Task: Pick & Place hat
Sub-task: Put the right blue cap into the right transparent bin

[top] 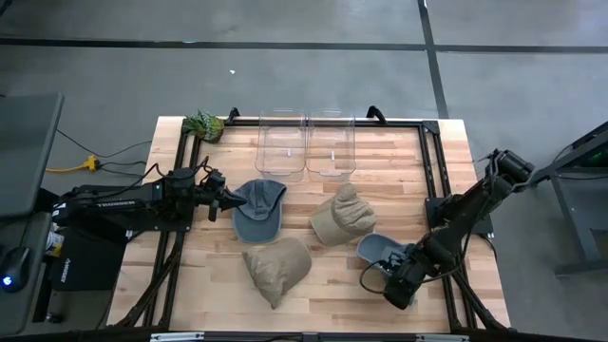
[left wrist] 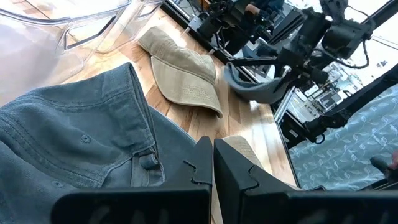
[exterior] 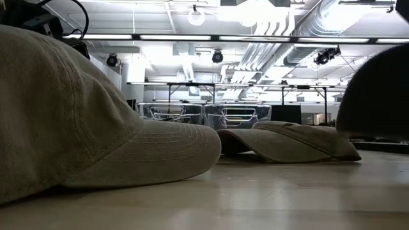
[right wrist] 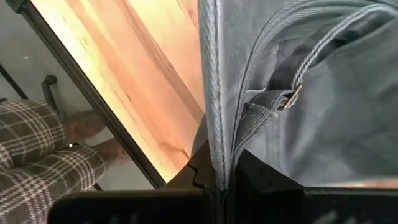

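My right tool [top: 394, 282] is clamped on the grey hat's [top: 378, 251] thin edge, which could slip free if I swing toward the bins [top: 305, 144].

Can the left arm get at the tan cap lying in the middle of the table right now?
Probably yes. The left claw is shut and empty beside the grey-blue cap; the tan cap lies just beyond it, so the arm would likely have to pass over the grey-blue cap.
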Action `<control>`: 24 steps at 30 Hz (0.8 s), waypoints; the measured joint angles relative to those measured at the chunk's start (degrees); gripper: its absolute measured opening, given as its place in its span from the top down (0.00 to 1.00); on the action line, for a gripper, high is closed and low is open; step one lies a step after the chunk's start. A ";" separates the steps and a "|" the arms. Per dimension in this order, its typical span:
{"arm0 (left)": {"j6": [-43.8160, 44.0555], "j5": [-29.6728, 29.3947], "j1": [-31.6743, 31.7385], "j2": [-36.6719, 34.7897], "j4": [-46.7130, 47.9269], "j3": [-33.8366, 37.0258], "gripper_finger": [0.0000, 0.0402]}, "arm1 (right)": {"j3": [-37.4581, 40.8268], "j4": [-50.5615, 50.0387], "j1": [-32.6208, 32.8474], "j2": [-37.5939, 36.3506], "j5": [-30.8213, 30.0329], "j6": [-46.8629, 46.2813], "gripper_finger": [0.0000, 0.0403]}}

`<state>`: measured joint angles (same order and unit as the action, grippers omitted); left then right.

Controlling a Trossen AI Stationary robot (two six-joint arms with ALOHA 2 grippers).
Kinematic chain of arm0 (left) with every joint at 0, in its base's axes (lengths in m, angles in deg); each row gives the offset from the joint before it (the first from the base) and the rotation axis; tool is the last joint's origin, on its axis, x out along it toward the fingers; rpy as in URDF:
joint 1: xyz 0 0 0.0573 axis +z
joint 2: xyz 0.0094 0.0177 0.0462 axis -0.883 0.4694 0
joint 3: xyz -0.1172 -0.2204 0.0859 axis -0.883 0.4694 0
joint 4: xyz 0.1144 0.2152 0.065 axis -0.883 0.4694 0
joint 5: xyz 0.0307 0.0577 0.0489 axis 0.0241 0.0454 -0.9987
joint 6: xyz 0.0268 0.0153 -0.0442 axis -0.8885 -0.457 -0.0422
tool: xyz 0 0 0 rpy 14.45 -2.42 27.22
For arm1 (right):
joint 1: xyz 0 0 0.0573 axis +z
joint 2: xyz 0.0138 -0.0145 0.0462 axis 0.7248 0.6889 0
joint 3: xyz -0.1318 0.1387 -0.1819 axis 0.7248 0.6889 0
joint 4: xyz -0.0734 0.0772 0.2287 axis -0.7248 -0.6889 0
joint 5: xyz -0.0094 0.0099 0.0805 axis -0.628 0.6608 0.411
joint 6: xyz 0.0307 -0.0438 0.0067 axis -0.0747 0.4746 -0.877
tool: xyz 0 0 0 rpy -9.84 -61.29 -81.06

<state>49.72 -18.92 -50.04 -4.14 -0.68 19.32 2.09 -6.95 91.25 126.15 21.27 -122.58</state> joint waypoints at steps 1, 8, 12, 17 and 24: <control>0.00 0.00 0.00 0.01 0.01 0.00 1.00 | -1.22 -1.71 0.04 -0.12 -0.29 0.56 0.97; 0.00 0.00 0.00 0.00 0.01 0.00 1.00 | -11.06 -17.68 1.18 -0.20 -5.08 3.23 0.97; 0.00 0.00 0.00 0.01 0.01 0.00 1.00 | -15.41 -26.10 1.40 -0.20 -9.97 5.07 0.97; 0.00 0.00 0.00 -0.01 0.01 0.00 1.00 | -19.08 -33.73 1.40 -0.20 -17.01 12.66 0.97; 0.00 0.00 0.00 0.01 0.01 0.00 1.00 | -20.14 -41.61 -0.55 -0.20 -24.33 31.67 0.97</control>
<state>49.72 -18.92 -50.04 -4.13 -0.67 19.32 -18.05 -48.56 90.70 125.95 -3.05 -90.91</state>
